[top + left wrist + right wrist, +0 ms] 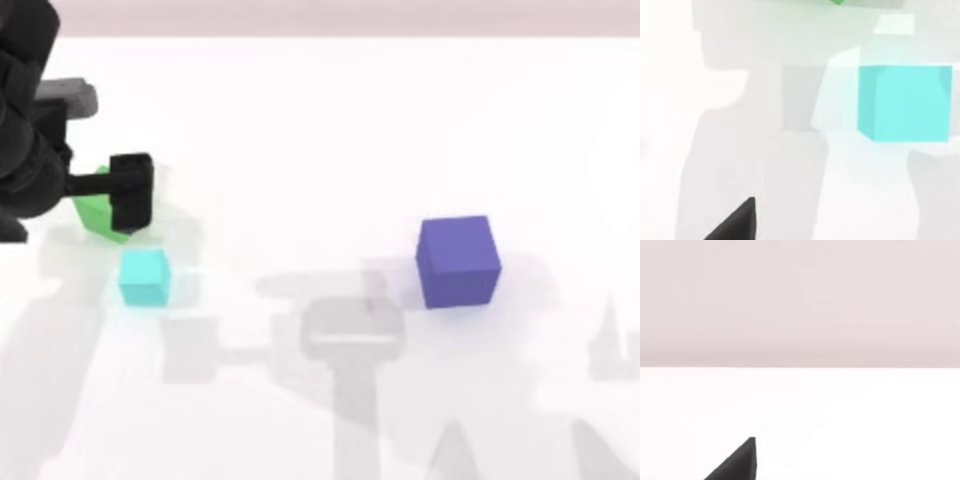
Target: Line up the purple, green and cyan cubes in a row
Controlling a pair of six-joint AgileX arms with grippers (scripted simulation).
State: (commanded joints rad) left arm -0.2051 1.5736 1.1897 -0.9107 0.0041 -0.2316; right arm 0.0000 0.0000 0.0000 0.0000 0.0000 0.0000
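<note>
Green cube (92, 212) under left tool (130, 192), beside cyan cube (144, 277).

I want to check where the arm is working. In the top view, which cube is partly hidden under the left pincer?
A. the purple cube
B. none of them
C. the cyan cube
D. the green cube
D: the left pincer sits over the green cube, while the cyan cube and the purple cube lie fully uncovered.

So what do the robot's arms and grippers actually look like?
The left arm is glossy black and bulky, with a grey block near the wrist. Its left gripper is boxy and black. Of the right arm, only a black wedge shows.
</note>
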